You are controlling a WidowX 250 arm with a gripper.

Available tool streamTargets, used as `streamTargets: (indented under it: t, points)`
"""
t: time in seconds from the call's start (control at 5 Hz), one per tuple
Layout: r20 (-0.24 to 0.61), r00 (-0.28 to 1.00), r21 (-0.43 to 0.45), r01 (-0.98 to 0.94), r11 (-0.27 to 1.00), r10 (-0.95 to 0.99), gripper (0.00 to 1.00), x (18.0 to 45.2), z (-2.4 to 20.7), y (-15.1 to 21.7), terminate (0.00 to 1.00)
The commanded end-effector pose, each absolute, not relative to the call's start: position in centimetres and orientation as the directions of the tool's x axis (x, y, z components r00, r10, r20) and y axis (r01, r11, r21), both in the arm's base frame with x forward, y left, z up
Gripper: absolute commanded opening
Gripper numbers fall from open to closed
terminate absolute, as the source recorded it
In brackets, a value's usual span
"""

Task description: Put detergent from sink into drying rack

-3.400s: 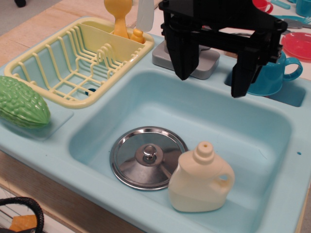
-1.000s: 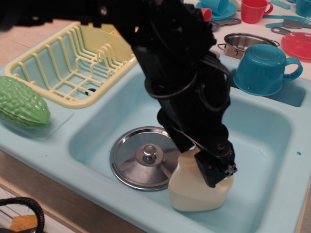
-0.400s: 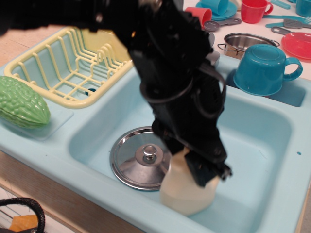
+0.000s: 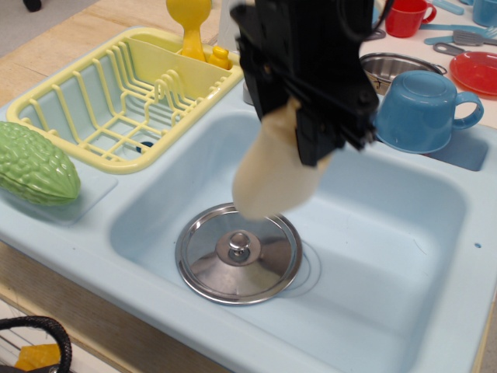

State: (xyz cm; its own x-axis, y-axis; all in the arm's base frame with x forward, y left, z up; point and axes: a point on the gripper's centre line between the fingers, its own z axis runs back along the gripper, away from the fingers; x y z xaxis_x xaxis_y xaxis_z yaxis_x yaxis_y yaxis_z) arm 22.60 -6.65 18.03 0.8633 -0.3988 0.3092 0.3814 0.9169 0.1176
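My black gripper (image 4: 307, 128) is shut on the cream detergent bottle (image 4: 268, 183) and holds it in the air above the light-blue sink (image 4: 388, 256), tilted, its base pointing down to the left. Its cap and handle are hidden by the gripper. The bottle hangs over the silver lid (image 4: 238, 252) that lies on the sink floor. The pale yellow drying rack (image 4: 116, 101) stands to the left rear of the sink, apart from the bottle, with a yellow utensil (image 4: 190, 23) in its side compartment.
A green bumpy toy vegetable (image 4: 35, 165) lies on the left ledge. A blue cup (image 4: 423, 113) stands upside down at the right rear of the sink. A steel pot (image 4: 384, 68), red cup (image 4: 408, 17) and red plate (image 4: 475, 71) sit behind.
The gripper came down onto the bottle in the sink, closed on it, and has lifted it up and to the left, clear of the sink floor.
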Motion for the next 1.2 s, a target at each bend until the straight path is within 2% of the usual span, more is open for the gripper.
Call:
streamTargets:
  t: [0.0,0.2,0.4,0.6,0.8,1.0]
  points:
    - [0.381,0.838,0.231,0.324,0.917,-0.391,0.0,25.4,21.6,-0.2,0.0]
    - [0.364,0.836,0.256,0.334,0.907,-0.411,0.0,27.6,23.4,3.9,0.0]
    - [0.341,0.863,0.244,0.302,0.921,-0.374,0.0,28.4,24.5,7.7,0.0]
    - [0.339,0.874,0.236,0.28,0.931,-0.349,0.0,27.3,24.4,10.6,0.0]
    - [0.317,0.873,0.18,0.329,0.927,-0.371,1.0,27.2,22.9,11.1,0.0]
    - [0.317,0.873,0.18,0.329,0.927,-0.371,1.0,27.2,22.9,11.1,1.0]
